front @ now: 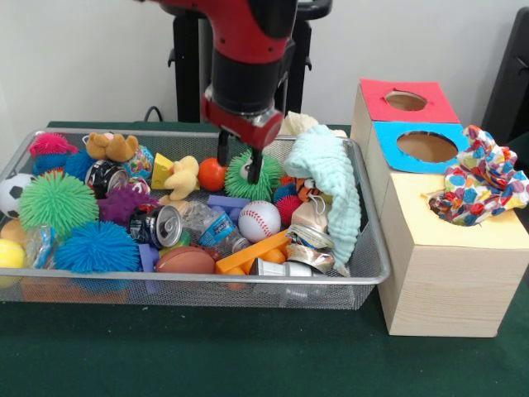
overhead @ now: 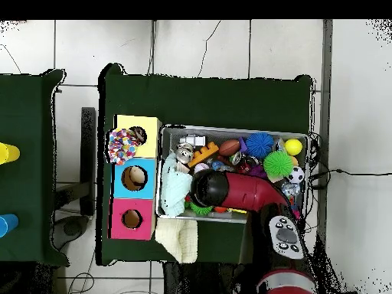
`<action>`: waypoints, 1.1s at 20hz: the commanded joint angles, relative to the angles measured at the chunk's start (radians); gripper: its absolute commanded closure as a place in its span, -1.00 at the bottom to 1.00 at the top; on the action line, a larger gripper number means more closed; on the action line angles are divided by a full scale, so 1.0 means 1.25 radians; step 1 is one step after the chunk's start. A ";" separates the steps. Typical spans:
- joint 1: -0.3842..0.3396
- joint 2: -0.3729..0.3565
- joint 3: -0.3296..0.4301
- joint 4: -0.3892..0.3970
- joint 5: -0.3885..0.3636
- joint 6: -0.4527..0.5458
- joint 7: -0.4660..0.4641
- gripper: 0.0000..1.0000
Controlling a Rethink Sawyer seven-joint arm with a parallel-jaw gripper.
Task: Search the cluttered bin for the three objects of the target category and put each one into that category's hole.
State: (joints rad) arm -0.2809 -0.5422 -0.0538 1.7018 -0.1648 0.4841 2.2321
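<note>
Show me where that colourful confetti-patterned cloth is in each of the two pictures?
Front view: the confetti cloth lies at the right, bunched over the hole of the yellow-topped box, the nearest of the three.
Overhead view: the confetti cloth is left of the bin, on the topmost box.
Shared landmark: the blue-topped box sits right next to it.

Bright even indoor light, soft shadows, slight blur, no strong glare
</note>
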 commanded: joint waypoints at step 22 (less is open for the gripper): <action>0.061 0.419 -0.151 -0.283 -0.148 -0.256 0.043 -1.00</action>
State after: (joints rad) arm -0.1740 -0.3314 -0.2073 1.5033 -0.2532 0.3404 2.2321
